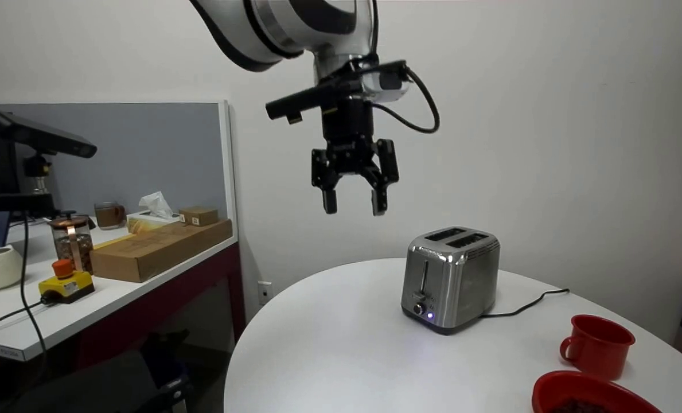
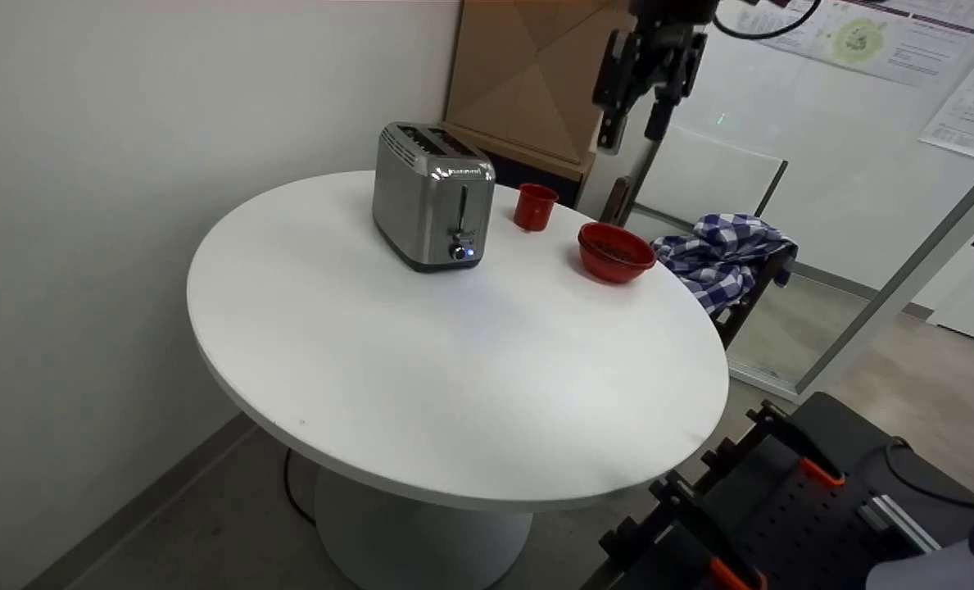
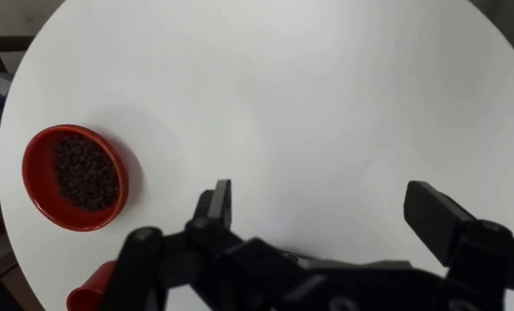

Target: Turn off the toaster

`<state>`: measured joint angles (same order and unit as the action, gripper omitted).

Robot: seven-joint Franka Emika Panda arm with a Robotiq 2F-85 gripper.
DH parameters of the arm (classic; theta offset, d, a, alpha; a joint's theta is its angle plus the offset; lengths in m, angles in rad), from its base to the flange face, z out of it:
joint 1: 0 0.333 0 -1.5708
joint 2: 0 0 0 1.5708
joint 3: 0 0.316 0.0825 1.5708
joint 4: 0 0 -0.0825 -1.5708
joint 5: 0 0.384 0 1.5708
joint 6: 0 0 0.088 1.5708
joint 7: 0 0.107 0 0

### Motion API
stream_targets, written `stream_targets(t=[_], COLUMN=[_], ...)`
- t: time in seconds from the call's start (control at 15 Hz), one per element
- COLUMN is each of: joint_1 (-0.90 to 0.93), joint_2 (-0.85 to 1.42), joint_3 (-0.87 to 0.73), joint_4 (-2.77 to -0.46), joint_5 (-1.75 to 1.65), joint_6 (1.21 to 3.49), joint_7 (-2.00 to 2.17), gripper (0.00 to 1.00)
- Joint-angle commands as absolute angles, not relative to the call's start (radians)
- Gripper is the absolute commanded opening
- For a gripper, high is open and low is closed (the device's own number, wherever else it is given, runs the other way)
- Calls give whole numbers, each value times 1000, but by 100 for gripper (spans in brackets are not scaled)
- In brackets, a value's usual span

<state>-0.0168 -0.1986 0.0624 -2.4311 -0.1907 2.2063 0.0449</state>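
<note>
The steel toaster (image 1: 449,281) stands upright on the round white table, also seen in an exterior view (image 2: 421,197). Its lever sits at the low end of its slot. A small bluish light glows beside the round knob on the front. In the wrist view only a sliver of the toaster (image 3: 292,258) shows behind my gripper's body; the rest is hidden. My gripper (image 1: 354,203) is open and empty, pointing down in the air, well above the table. It also shows in an exterior view (image 2: 634,131) and in the wrist view (image 3: 319,190). It touches nothing.
A red mug (image 1: 599,347) and a red bowl (image 2: 615,252) of dark beans stand on the round table (image 2: 454,369) near the toaster. The toaster's black cord (image 1: 527,307) runs to the table edge. A wall stands close behind. A side desk (image 1: 163,269) holds boxes.
</note>
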Motion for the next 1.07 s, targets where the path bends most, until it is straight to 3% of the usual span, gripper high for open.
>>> stream_targets(t=[0.0, 0.6, 1.0], joint_1=[-42, 6, 146], joint_2=[-16, 353, 520], joint_3=[35, -59, -221], joint_4=[-2388, -2223, -2114], joint_5=[-290, -410, -475], joint_6=[2383, 2692, 2856], joint_7=[74, 214, 316], gripper=[100, 100, 100])
